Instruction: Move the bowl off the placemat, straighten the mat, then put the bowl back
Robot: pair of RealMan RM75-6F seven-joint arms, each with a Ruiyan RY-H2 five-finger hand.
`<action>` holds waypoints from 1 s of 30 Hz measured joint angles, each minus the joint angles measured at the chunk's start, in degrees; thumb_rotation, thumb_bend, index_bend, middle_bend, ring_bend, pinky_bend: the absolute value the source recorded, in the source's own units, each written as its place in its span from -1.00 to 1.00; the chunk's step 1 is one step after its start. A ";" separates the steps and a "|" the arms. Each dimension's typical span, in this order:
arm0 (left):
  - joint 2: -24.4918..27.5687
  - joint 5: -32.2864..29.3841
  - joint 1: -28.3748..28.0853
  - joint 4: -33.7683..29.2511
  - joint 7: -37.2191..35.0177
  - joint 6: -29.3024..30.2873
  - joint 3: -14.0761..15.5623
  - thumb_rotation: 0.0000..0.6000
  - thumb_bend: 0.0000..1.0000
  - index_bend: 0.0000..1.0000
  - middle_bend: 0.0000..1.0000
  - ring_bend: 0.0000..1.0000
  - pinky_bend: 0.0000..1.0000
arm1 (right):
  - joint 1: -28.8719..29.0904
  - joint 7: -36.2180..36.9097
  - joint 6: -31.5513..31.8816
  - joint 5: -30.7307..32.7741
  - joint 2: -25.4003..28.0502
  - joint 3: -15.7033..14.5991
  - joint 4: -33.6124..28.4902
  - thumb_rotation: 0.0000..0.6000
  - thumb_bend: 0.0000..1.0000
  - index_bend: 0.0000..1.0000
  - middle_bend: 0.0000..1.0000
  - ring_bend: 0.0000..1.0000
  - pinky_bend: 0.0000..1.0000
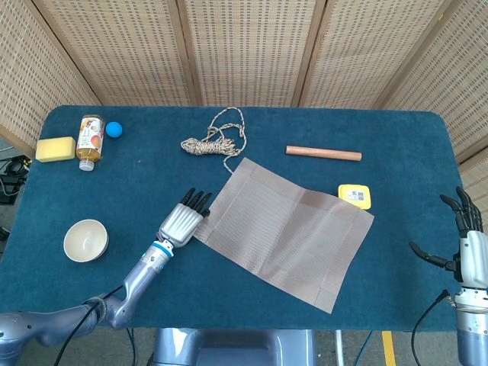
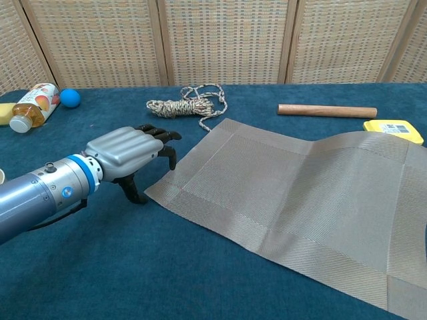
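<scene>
The tan woven placemat [image 1: 286, 229] [image 2: 293, 200] lies skewed on the blue table, with a raised fold near its right side. The cream bowl [image 1: 85, 239] stands off the mat at the left front of the table. My left hand [image 1: 183, 221] [image 2: 130, 153] hovers palm down at the mat's left corner, fingers apart and holding nothing; its fingertips reach the mat's edge. At the table's right front edge my right hand [image 1: 467, 244] is raised, fingers spread, empty.
A coil of rope [image 1: 213, 141] [image 2: 187, 105] lies behind the mat. A wooden dowel [image 1: 323, 153] [image 2: 327, 111] and a yellow pad [image 1: 354, 195] [image 2: 393, 129] sit to the right. A bottle [image 1: 90, 141] [image 2: 32, 105], blue ball [image 1: 113, 129] [image 2: 70, 98] and yellow sponge [image 1: 55, 149] are at the far left.
</scene>
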 measured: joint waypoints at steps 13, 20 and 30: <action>-2.52 0.97 -0.64 2.50 -2.83 1.41 0.54 1.00 -0.32 0.00 -1.00 -1.00 -1.00 | -0.10 0.18 -0.23 0.06 0.13 0.08 -0.30 1.00 -0.53 -0.64 -1.00 -1.00 -1.00; -2.80 1.95 -0.95 2.93 -4.65 2.07 0.86 1.00 -0.25 0.18 -1.00 -1.00 -1.00 | -0.22 0.36 -0.10 -0.25 0.28 0.03 -0.51 1.00 -0.53 -0.64 -1.00 -1.00 -1.00; -1.17 2.24 -0.54 0.73 -5.02 2.97 1.30 1.00 -0.01 0.24 -1.00 -1.00 -1.00 | -0.56 0.60 0.49 -0.84 0.59 -0.09 -1.17 1.00 -0.53 -0.64 -1.00 -1.00 -1.00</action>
